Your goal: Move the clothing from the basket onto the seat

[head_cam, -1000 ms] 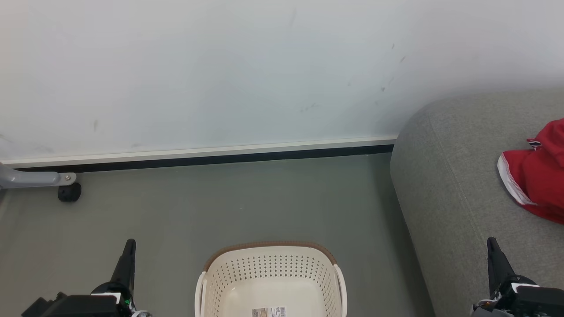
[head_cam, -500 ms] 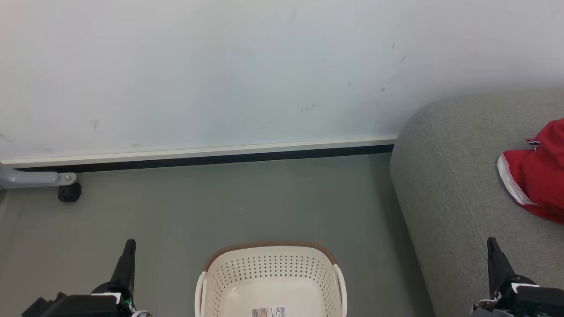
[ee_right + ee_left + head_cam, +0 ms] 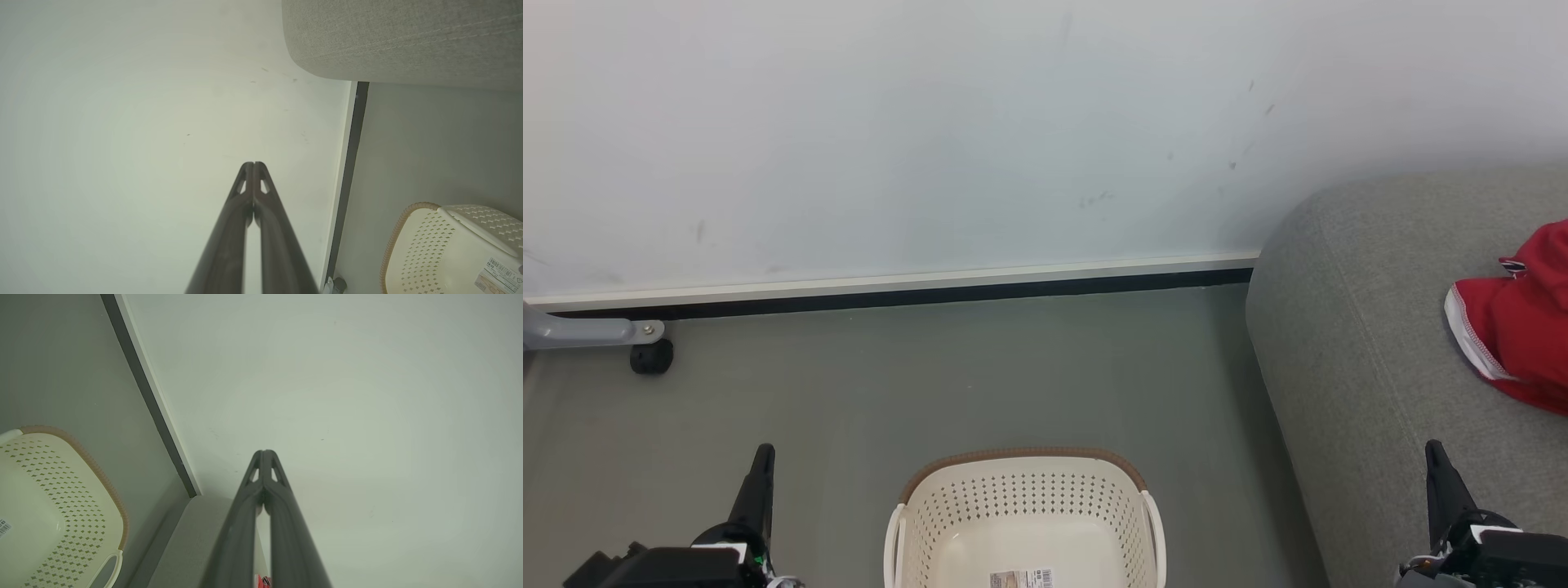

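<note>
At the lower left of the head view, the left hand [image 3: 760, 465] is closed, with its two dark fingers pressed together and pointing up the frame. At the lower right, the right hand [image 3: 1437, 461] is closed the same way, over the near part of the grey seat [image 3: 1356, 351].

Between the hands, at bottom centre, the cream basket [image 3: 1021, 494] stands on the floor [image 3: 931, 384]. Its brown rim curves toward the wall, and the bottom edge cuts off its near half. A small label [image 3: 1021, 578] lies on its bottom.

The red clothing [image 3: 1523, 327] lies on the seat at the right edge, mid-height. It is up the frame from the right hand and well apart from it, and far across from the left hand. Its white stitched hem faces frame left and slants down to the right. The frame edge cuts the bundle, so its long axis cannot be told.

Farther back, a dark baseboard [image 3: 890, 296] runs under the pale wall [image 3: 931, 122]. A small black wheel [image 3: 651, 357] sits at the left edge.
</note>
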Motion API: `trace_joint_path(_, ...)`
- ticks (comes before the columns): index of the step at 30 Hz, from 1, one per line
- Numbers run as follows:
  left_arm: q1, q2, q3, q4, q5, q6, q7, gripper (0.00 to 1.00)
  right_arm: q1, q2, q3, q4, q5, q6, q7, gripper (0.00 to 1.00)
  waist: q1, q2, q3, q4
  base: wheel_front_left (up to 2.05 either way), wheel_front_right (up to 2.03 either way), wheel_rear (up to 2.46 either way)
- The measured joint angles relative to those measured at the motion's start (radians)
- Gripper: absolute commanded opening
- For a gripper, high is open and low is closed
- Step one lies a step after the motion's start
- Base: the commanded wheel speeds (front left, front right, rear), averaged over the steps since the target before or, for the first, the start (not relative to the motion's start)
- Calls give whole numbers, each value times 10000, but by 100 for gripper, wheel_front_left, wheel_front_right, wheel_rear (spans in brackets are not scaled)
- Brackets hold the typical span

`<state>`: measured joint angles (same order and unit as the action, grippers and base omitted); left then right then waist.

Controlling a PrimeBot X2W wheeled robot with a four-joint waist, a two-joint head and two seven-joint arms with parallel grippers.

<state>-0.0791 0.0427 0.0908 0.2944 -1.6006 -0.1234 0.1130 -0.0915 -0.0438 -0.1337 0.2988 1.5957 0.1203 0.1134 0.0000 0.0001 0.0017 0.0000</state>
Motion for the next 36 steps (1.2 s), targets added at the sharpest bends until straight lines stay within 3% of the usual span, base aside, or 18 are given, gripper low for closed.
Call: trace_joint_path(36,0,0,0,2,0,0,0,0,0,0,2,-6,0,0,0,0,0,0,1,0,0,0,0)
